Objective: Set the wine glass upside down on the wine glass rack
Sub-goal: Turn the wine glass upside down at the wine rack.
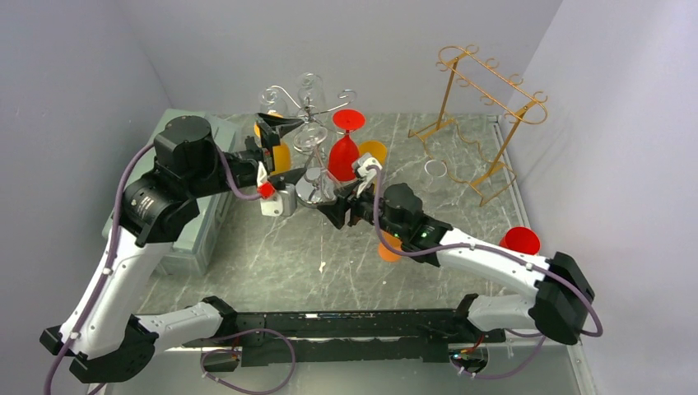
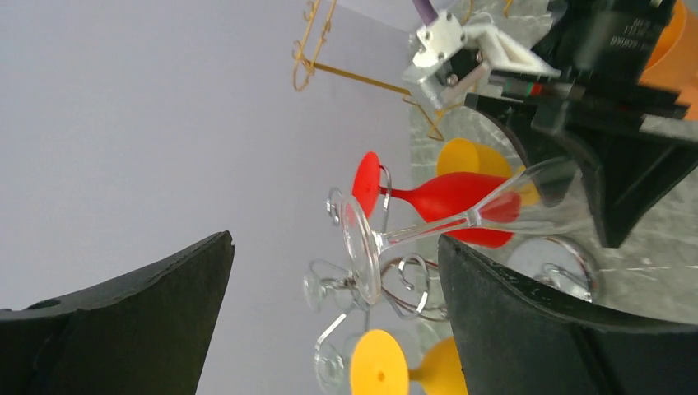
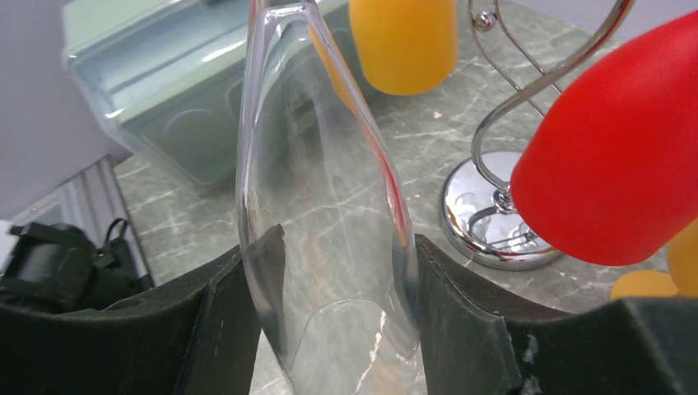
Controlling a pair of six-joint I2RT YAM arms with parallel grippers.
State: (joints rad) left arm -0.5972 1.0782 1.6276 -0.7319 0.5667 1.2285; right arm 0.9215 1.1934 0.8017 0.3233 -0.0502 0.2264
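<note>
The clear wine glass (image 3: 321,189) is held by its bowl between the fingers of my right gripper (image 3: 337,313), which is shut on it. In the left wrist view it lies sideways, its foot (image 2: 362,251) pointing at the silver wine glass rack (image 2: 411,284). My left gripper (image 2: 333,280) is wide open around the foot, and its right finger (image 2: 560,329) sits close under the stem without gripping it. From above, both grippers (image 1: 284,160) (image 1: 333,199) meet at the rack (image 1: 317,191). A red glass (image 1: 346,152) and a yellow glass (image 2: 379,366) hang upside down on the rack.
A gold wire rack (image 1: 486,107) stands at the back right. A grey-green box (image 1: 206,222) lies beneath the left arm. A clear glass (image 1: 435,173), an orange glass (image 1: 388,247) and a red glass (image 1: 520,240) stand on the marble table (image 1: 272,263).
</note>
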